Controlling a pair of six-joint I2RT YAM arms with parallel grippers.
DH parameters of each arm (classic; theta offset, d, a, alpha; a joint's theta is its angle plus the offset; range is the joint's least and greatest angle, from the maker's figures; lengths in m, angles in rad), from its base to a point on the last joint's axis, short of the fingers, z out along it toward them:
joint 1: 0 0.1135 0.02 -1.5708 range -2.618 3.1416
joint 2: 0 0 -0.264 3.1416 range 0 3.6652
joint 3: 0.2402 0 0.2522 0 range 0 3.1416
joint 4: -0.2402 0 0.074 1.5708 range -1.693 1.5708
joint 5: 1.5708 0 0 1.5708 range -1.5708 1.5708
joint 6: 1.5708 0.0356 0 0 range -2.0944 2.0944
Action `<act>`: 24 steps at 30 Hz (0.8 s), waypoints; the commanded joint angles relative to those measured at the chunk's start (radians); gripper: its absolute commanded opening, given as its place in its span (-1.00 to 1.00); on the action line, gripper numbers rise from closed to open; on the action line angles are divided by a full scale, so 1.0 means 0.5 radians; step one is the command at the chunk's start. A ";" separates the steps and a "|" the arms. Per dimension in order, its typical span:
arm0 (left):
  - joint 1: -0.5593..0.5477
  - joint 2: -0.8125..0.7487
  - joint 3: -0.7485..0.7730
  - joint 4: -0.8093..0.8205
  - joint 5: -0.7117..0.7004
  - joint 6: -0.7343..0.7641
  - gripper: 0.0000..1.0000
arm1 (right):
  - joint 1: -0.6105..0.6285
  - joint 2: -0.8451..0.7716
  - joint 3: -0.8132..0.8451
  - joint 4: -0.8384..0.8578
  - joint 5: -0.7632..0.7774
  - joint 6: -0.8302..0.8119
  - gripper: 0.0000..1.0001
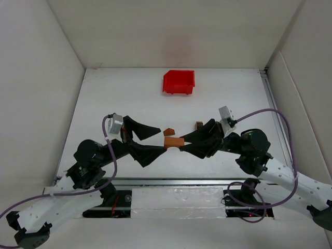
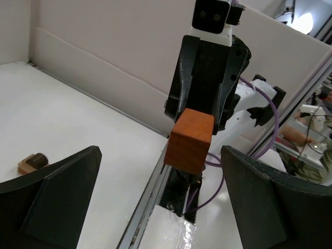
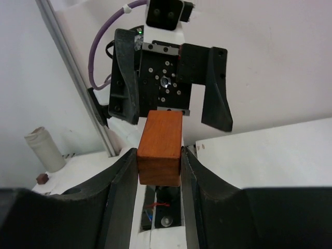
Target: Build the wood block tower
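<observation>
Orange-brown block point(image 3: 160, 148), clenched across two flat side faces by the right jaws, at the mid-front of the bench point(image 1: 129, 93) and apparently raised clear of it. Released and spread wide, the left jaws, one finger point(image 2: 57, 199) to either side of that block, touching neither face.

Looks light, rigid and square-edged. Smooth sides, so likely to slip or twist under a loose or off-centre pinch. Best taken on two parallel flat faces, near the middle, with top and bottom left free for stacking. For a handover, on the pair of faces left bare by the right jaws.

Peaked block point(image 1: 169, 132) just behind on the bench, apart from the held one. Better gripped on its flat sides than on the slopes, and probably meant as the cap. Dark reddish-brown block point(image 1: 198, 125) near the right arm.

Small tan-and-dark piece point(image 2: 32, 163) in the left wrist view: one block or two touching, impossible to tell. No light tan block plainly separable from above. Underside of the held block hidden in every view. Red bin point(image 1: 179, 83) well apart at the back.
</observation>
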 commanded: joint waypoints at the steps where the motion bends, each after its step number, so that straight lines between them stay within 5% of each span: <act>1: -0.001 0.162 0.021 0.471 0.210 -0.129 0.98 | -0.015 0.074 0.099 0.334 0.029 0.023 -1.00; 6: -0.001 0.206 0.061 0.520 0.259 -0.089 0.84 | -0.015 0.105 0.136 0.319 0.035 0.014 -1.00; 14: -0.001 0.138 0.024 0.582 0.284 -0.049 -0.33 | -0.034 0.138 0.120 0.432 0.014 0.075 -1.00; 24: -0.001 0.209 0.055 0.668 0.419 -0.074 -0.95 | -0.070 0.252 0.123 0.521 -0.078 0.155 -1.00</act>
